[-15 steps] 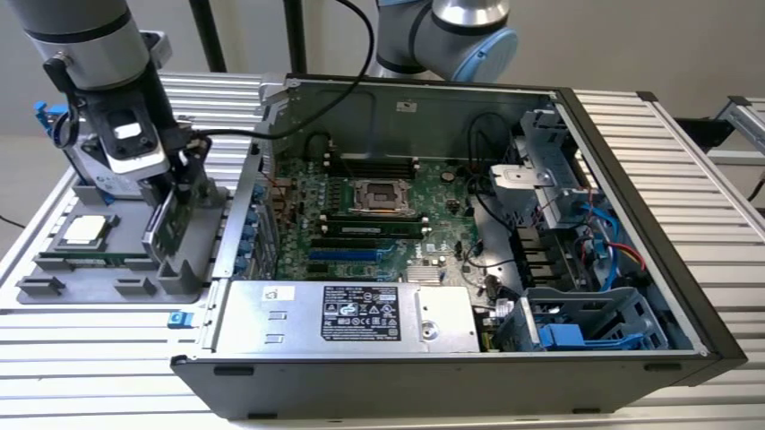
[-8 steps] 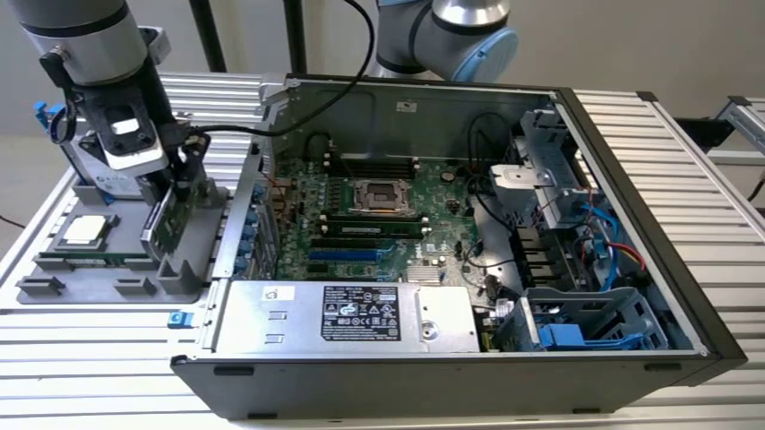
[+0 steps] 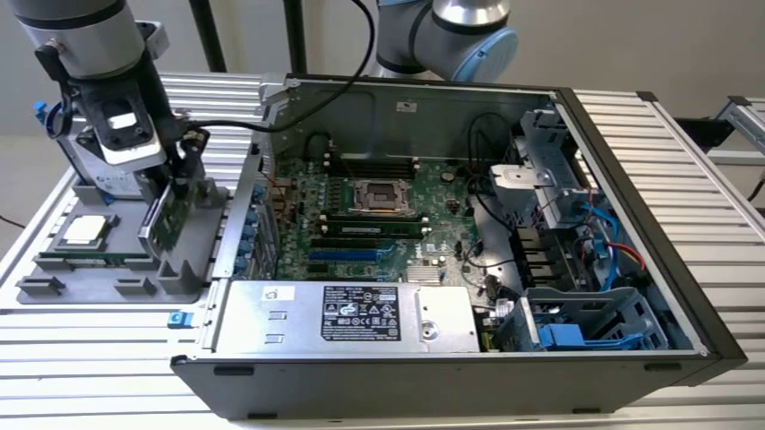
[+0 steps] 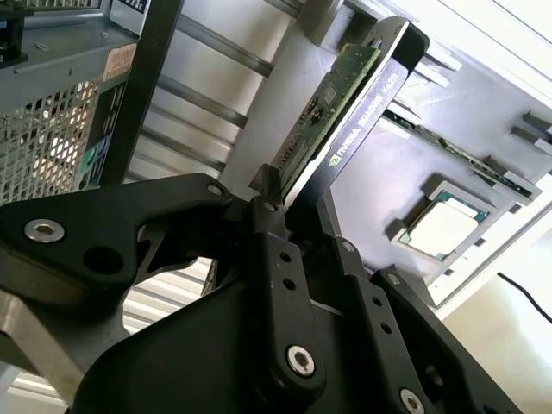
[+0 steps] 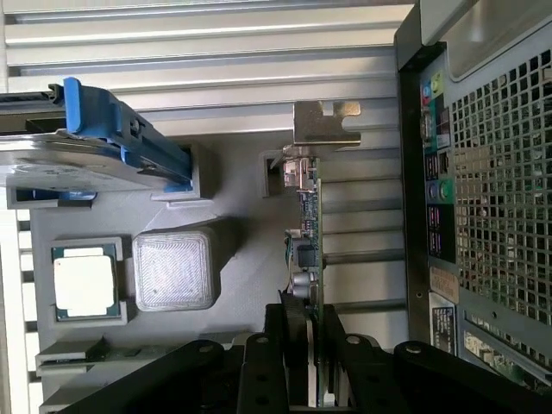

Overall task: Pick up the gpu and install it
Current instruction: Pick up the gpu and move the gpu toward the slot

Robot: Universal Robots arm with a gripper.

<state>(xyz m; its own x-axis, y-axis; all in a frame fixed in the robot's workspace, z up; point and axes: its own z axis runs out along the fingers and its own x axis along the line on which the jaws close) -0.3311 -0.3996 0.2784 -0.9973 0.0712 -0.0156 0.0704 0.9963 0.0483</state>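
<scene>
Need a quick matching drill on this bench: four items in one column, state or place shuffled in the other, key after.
1. gpu
2. processor
3. hard drive
4. computer case

A. lying flat in a square tray pocket
B. open, motherboard exposed
C. on edge, clamped by the gripper
D. in a blue frame

Pairs: 1-C, 2-A, 3-D, 4-B

Slatted table [image 3: 84, 349]; computer case [image 3: 454, 381]; grey tray [image 3: 114, 279]
</scene>
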